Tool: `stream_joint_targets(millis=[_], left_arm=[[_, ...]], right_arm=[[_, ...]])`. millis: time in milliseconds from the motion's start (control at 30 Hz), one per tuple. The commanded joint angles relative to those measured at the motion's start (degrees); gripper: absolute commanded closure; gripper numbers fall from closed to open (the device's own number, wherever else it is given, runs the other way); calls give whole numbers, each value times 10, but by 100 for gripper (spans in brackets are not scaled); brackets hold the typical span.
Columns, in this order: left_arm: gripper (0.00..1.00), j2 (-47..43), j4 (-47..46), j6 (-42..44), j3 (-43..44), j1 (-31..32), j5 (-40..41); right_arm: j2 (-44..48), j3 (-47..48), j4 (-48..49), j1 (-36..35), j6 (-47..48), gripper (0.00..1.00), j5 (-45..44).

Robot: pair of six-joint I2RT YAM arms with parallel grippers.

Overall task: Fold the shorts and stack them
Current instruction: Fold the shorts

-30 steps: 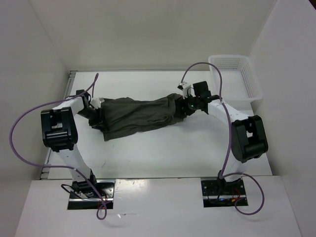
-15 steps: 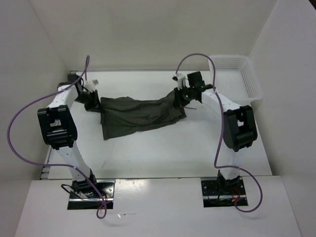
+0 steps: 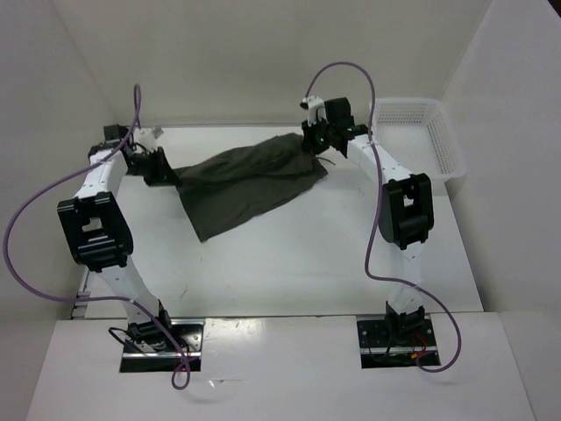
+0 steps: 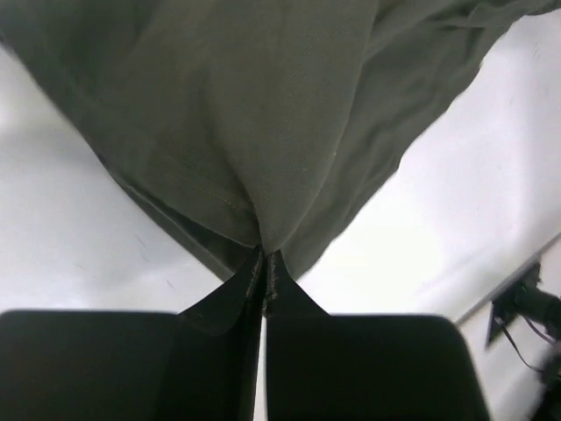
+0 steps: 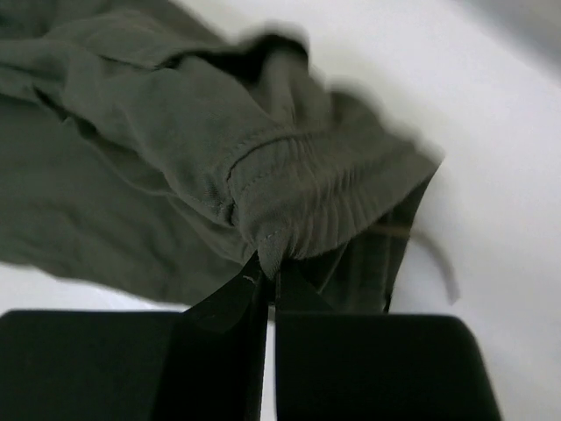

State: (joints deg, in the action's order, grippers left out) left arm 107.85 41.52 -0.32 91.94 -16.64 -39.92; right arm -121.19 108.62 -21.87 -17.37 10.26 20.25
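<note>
Stretching the shorts (image 3: 241,180) out between two pinches, with no fold made yet.
Left end effector (image 3: 163,169), near the far-left corner of the tabletop (image 3: 307,250), is closed tight on a fabric edge, the cloth nipped between its tips. The olive garment spans the far half of the tabletop, one loose corner trailing toward the middle. Right end effector (image 3: 316,140), by the far edge, is clamped on the gathered waistband hem. Judging by this, both folding and stacking are left to do. A white basket (image 3: 434,132) sits at the far-right corner.

Matt olive cloth of the shorts (image 3: 245,175), smooth matt white table (image 3: 307,250), white plastic mesh basket (image 3: 412,103)
</note>
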Motion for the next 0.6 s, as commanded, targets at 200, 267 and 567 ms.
stream_joint_targets(millis=[200,267,567], left_arm=[[93,-12,72,3,-167,50,2],[92,12,94,3,-167,57,9],[83,19,152,3,-152,50,-23]], right_arm=[[37,-115,-15,1,82,100,-76],[37,-120,-1,7,88,99,-105],[48,-90,-4,17,60,36,-83]])
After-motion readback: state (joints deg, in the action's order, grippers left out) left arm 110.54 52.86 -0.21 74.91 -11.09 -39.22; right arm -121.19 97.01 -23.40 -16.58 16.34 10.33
